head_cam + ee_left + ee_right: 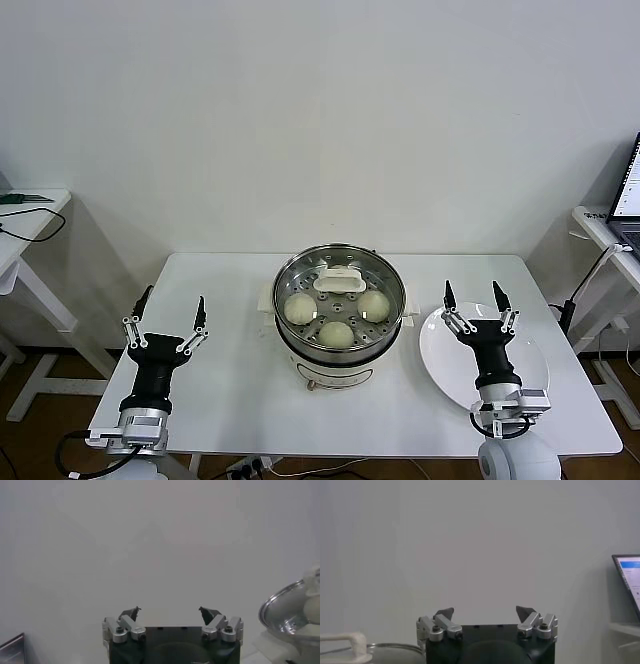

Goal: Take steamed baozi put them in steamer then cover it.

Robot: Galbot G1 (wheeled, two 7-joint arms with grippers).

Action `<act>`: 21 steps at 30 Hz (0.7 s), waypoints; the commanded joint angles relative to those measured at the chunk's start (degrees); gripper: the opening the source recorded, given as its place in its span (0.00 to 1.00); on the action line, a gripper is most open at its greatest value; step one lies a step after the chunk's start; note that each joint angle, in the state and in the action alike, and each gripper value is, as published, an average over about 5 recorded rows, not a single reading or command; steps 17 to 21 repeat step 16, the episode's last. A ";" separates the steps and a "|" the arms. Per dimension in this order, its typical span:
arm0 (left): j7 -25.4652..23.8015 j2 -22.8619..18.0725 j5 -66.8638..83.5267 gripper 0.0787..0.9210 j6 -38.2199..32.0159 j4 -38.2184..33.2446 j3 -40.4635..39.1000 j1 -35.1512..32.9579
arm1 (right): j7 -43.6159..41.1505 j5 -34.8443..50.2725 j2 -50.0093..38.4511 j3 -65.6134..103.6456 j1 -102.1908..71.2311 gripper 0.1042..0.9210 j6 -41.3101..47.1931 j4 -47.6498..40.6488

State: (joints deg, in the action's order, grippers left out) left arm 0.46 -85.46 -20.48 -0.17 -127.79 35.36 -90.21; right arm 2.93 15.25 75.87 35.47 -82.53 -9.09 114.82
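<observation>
Centrally on the white table [230,400], the steamer [340,310] is seen with the cover [338,285] on it and three steamed baozi [336,334] visible beneath the glass. A white plate [445,365] lies just beside it, under the right gripper [475,297]. The left gripper [172,308] is held well apart. Both sets of fingers are spread, holding nothing.

Scene is being viewed downward from head height; wrist views are being aimed horizontally wallward, sharing the steamer [340,305] edge.
</observation>
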 commanded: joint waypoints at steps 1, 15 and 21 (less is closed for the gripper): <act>0.06 -0.04 1.71 0.88 -0.52 0.13 0.69 -0.61 | 0.02 -0.14 -0.05 0.18 -0.08 0.88 0.85 0.17; -0.11 0.34 1.92 0.88 -0.40 0.38 -0.38 -0.81 | 0.18 -1.33 0.05 0.62 -0.73 0.88 1.18 0.31; -0.12 0.36 1.94 0.88 -0.38 0.36 -0.40 -0.81 | 0.18 -1.32 0.06 0.63 -0.74 0.88 1.18 0.32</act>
